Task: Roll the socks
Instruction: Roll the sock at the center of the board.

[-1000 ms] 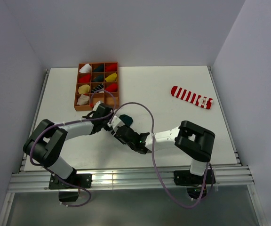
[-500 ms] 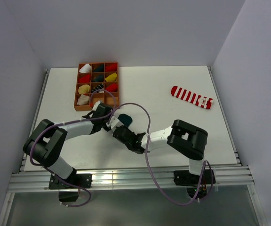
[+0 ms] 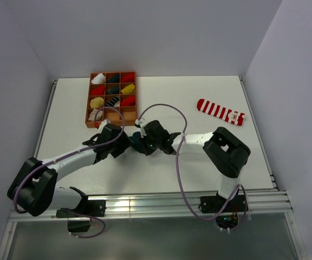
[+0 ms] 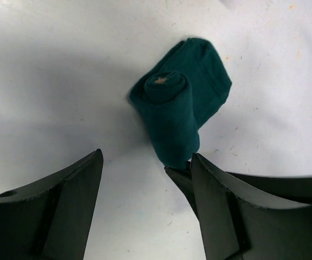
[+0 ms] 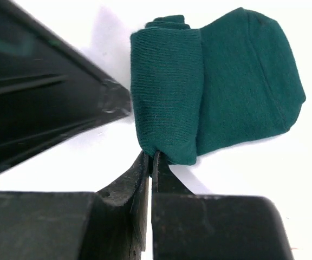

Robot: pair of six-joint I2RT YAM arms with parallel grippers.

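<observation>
My right hand (image 5: 151,160) pinches the rolled green sock (image 5: 215,81); left hand (image 4: 146,157) open beside it. I should hold the roll tight.

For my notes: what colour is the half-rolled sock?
The sock is dark green; right wrist view shows it best.

Dark green sock (image 4: 169,116) lay mostly rolled (flat end poking out beside the roll), just ahead of left gripper (image 4: 145,160), roll's end touching right gripper (image 5: 151,158) tips. Red-and-white striped sock (image 3: 221,111) lay flat, unrolled, well right of both.
</observation>
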